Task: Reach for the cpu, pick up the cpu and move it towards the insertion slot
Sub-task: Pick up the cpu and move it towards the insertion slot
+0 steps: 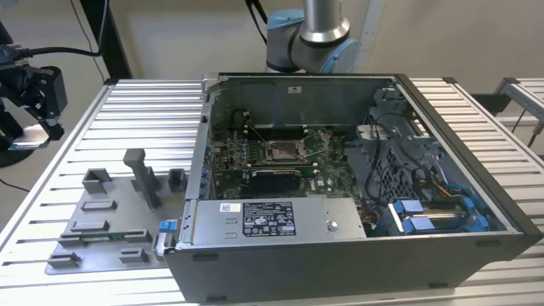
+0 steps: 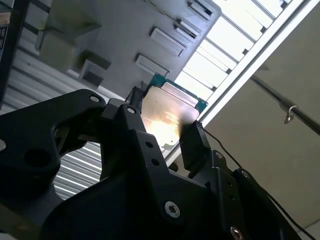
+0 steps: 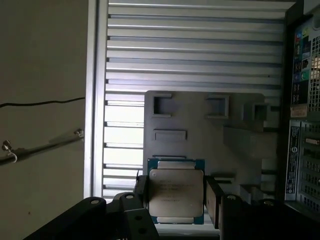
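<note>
My gripper pinches the cpu by two opposite edges, leaving its face untouched, near the edge of the bench, well apart from the insertion slot in the computer case

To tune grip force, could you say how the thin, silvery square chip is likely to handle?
The thin, flat silvery cpu is probably stiff and light. Its smooth metal face glints in the second wrist view, so it may slip; the black gripper clamps only its two side edges.
</note>
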Motion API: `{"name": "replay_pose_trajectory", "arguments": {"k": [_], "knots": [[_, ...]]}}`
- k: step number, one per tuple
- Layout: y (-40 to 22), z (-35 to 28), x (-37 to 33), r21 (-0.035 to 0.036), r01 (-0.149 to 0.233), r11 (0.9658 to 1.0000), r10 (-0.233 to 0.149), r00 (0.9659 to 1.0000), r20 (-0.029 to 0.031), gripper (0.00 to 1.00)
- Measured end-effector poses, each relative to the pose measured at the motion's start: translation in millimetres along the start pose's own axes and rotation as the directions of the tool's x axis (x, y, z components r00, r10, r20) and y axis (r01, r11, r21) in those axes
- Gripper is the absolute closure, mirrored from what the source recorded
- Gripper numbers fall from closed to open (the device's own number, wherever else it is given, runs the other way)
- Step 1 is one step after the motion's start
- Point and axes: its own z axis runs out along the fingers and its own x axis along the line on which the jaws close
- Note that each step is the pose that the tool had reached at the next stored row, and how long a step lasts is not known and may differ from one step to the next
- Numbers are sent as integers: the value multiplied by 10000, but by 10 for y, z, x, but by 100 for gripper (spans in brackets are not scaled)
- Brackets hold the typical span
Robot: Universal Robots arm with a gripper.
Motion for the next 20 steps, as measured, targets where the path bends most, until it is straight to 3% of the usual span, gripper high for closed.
{"name": "replay_pose_trajectory", "arguments": {"k": [12,20], "knots": [[1,-15,-3,1,1,10000,-1,10000,-1,100],[-1,-15,-102,1,0,10000,0,10000,-7,100]]}}
